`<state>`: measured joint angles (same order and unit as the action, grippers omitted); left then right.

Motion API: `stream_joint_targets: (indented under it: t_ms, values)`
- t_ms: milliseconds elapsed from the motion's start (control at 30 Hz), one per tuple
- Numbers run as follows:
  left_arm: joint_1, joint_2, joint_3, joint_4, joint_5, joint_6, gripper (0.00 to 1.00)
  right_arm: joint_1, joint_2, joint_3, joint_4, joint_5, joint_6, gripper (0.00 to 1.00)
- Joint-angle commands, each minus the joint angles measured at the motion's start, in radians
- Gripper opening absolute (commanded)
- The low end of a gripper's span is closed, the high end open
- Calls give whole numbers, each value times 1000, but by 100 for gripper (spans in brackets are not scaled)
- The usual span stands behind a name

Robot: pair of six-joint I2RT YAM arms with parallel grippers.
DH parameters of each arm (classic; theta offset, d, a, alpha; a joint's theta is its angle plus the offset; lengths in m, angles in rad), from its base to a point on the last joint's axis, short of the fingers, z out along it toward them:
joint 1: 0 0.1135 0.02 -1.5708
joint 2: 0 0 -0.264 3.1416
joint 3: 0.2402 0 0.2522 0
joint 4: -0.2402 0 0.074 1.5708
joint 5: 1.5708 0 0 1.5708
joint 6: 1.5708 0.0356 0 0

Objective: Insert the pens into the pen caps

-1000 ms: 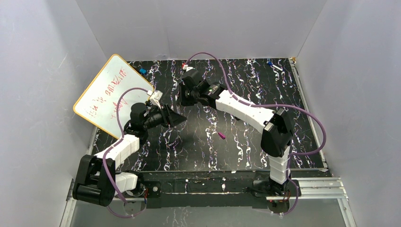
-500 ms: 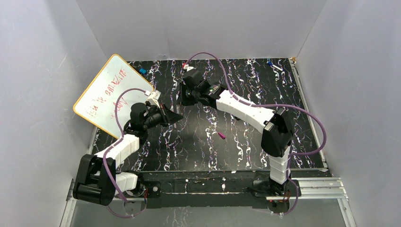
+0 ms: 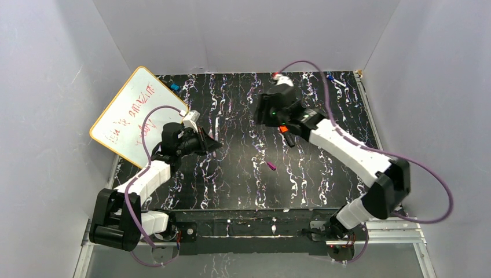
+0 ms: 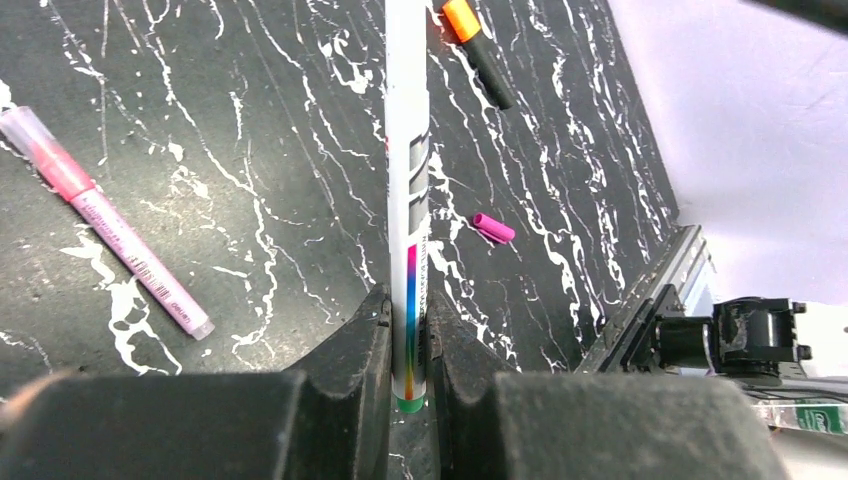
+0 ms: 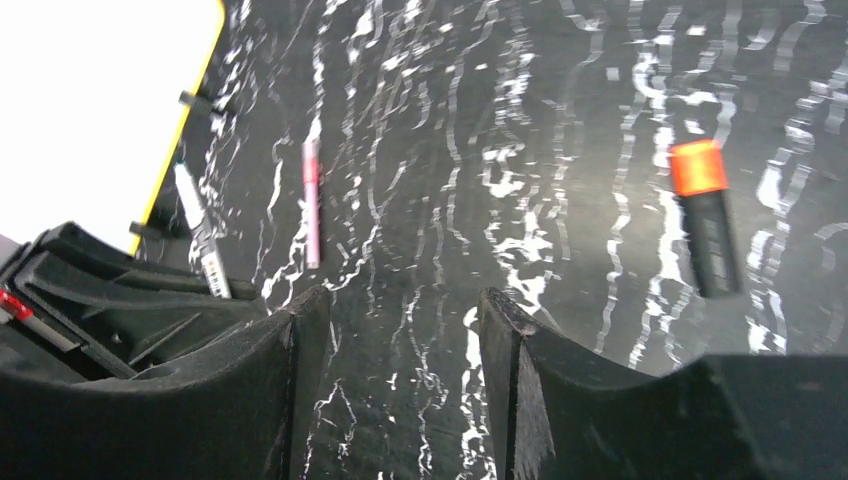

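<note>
— Any writing you can read?

— Hardly. The whiteboard [image 3: 136,113] at the far left carries red handwriting, too loose for me to make out. The whitish pen [image 4: 408,200] has grey print along its barrel, blurred, then a rainbow stripe and a green end.

— Where is that pen?

— In my left gripper [image 4: 408,310]. Its jaws are clamped on the barrel just above the green end, over the left half of the black marbled table [image 3: 231,179].

— And your other tool?

— My right gripper [image 5: 400,330] has its fingers apart over bare table, far of the middle. The black pen [image 5: 705,225], thick, with an orange end, lies just beside it, touching neither finger.

— The rest?

— The pink pen [image 4: 105,220], slim with a paler end, lies flat on the left, toward the whiteboard. The magenta cap [image 3: 271,166], short and stubby, lies alone near the centre.
</note>
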<state>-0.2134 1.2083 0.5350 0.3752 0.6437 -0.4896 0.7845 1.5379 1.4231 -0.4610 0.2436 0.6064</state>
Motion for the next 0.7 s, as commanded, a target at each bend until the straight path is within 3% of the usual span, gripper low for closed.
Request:
stream_joint_targets:
  t_ms: [0,167,300,400,533,667]
  values:
    - [-6,-8,52,-132,-45,89,0,-93,-93,-80,-138,2,85,64]
    - [-6,-18,66,-183,-64,121,0,-106,-220,-273,-78,-89,472,64]
    - [-6,-20,70,-184,-59,112,0,-106,-333,-485,80,-85,1008,65]
    - [-6,-41,71,-201,-58,116,0,-106,-345,-502,-43,-10,1334,71]
    - [-6,-76,65,-212,-54,117,0,-106,-221,-335,-376,95,1551,74]
    - [-6,-75,66,-216,-39,112,0,-111,-140,-346,-349,29,1642,75]
